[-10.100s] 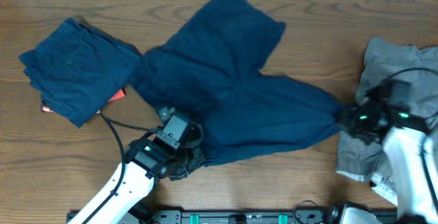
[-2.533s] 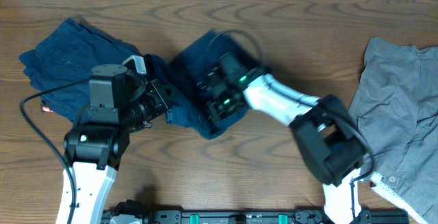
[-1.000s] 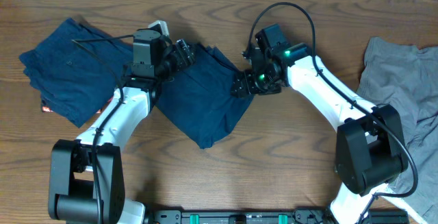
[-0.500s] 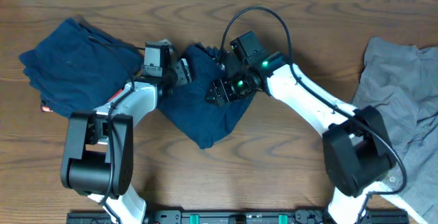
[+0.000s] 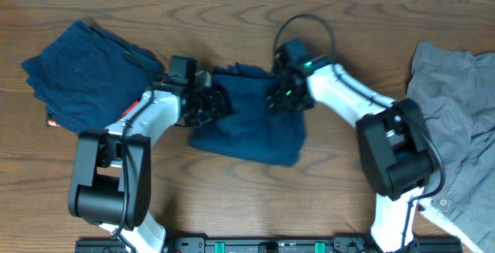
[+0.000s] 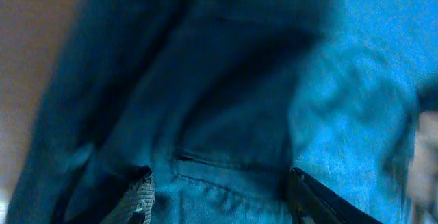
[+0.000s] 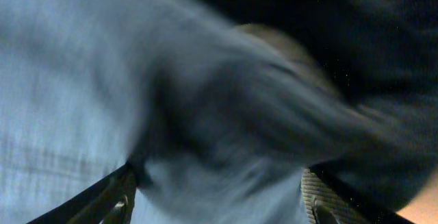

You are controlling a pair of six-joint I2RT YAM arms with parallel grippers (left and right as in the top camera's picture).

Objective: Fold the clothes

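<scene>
The clothes in hand are navy shorts (image 5: 255, 129), lying folded in a rough rectangle mid-table. My left gripper (image 5: 215, 106) presses on their left upper edge and my right gripper (image 5: 277, 98) on their right upper edge. In the left wrist view the gripper (image 6: 226, 207) has its fingers (image 6: 140, 200) wide apart, with navy cloth (image 6: 226, 114) and a pocket seam between them. In the right wrist view the gripper (image 7: 219, 203) also stands wide, with a blurred bunch of cloth (image 7: 233, 121) between its fingers (image 7: 321, 200). Neither pair of jaws is closed on the cloth.
A folded navy garment (image 5: 85, 75) lies at the far left with a red tag (image 5: 52, 121) peeking out under it. Light grey shorts (image 5: 456, 121) lie crumpled at the right edge. The wooden table (image 5: 232, 199) shows bare in front.
Both grippers dropped lower onto the shorts, the left shifting right and the right slightly right. The shorts went from a pointed diamond shape to a flatter, wider rectangle.
</scene>
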